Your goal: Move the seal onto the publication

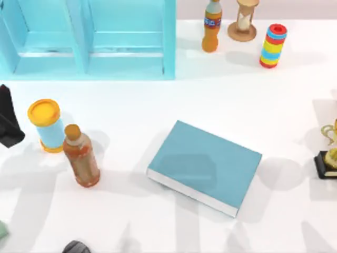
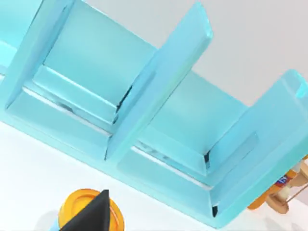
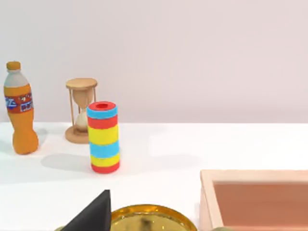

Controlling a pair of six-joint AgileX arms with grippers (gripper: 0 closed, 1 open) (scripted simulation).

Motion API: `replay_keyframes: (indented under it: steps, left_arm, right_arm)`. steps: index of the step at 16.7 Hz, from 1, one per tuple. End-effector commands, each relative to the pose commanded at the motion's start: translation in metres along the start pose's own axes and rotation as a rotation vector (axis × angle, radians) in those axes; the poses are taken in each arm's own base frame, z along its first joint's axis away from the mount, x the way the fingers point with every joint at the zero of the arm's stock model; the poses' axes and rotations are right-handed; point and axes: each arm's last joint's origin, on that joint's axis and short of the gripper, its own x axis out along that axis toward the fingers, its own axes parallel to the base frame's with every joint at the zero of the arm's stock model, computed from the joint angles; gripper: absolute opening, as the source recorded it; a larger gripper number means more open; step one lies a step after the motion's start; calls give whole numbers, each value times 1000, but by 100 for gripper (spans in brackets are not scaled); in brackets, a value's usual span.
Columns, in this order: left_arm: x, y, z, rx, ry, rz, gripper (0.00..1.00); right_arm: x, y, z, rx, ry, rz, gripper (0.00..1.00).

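The left gripper [image 1: 8,122], a black wedge at the left edge of the top view, hangs just beside the yellow-lidded pale blue can [image 1: 46,125] and faces the light blue shelf unit [image 1: 89,42]. Whether its pincer is spread or pressed together cannot be told, and the same goes for the right gripper [image 3: 94,215], parked low beside a gold trophy [image 1: 330,154] at the right edge. The large flat teal-blue hardcover book [image 1: 205,166] lies at the centre of the frame, cover up and bare, probably so it can serve as a landing place. Where the seal stands cannot be told, so the task seems not yet begun
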Motion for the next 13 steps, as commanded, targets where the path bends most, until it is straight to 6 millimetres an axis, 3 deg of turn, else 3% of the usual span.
replay_keyframes:
  steps: [6, 9, 13]
  left_arm:
    - [-2, 54, -39, 461, -130, 12, 100]
    - [0, 67, -49, 568, -156, 27, 100]
    - [0, 69, -51, 586, -159, 30, 100]
  right_arm:
    - [0, 0, 0, 0, 0, 0, 100]
    - [0, 0, 0, 0, 0, 0, 100]
    - [0, 0, 0, 0, 0, 0, 100]
